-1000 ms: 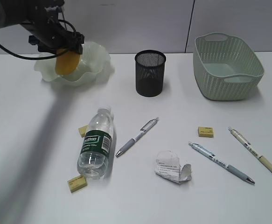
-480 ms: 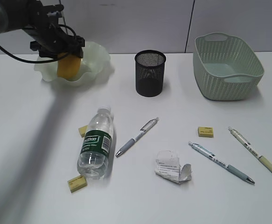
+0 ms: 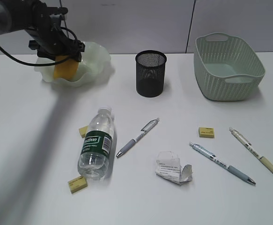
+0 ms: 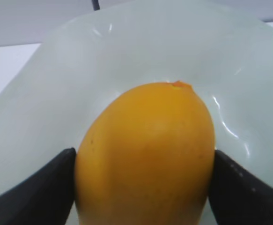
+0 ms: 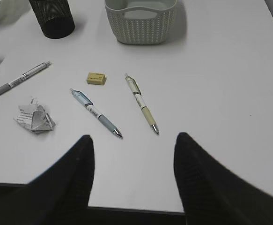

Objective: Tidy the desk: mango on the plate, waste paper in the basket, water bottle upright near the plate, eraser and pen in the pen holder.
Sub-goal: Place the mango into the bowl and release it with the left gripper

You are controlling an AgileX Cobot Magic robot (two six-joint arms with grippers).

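Left gripper (image 3: 66, 54) open around the mango (image 4: 145, 154) in the plate (image 3: 96, 58) at far left; next call is the bottle, while the right gripper (image 5: 132, 180) hangs open.

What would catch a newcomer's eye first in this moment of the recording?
The yellow-orange mango, between the open fingers of the left gripper and resting inside the wavy-rimmed plate at the far left. After that, the water bottle lying on its side at centre-left of the desk, with the crumpled waste paper to its right.
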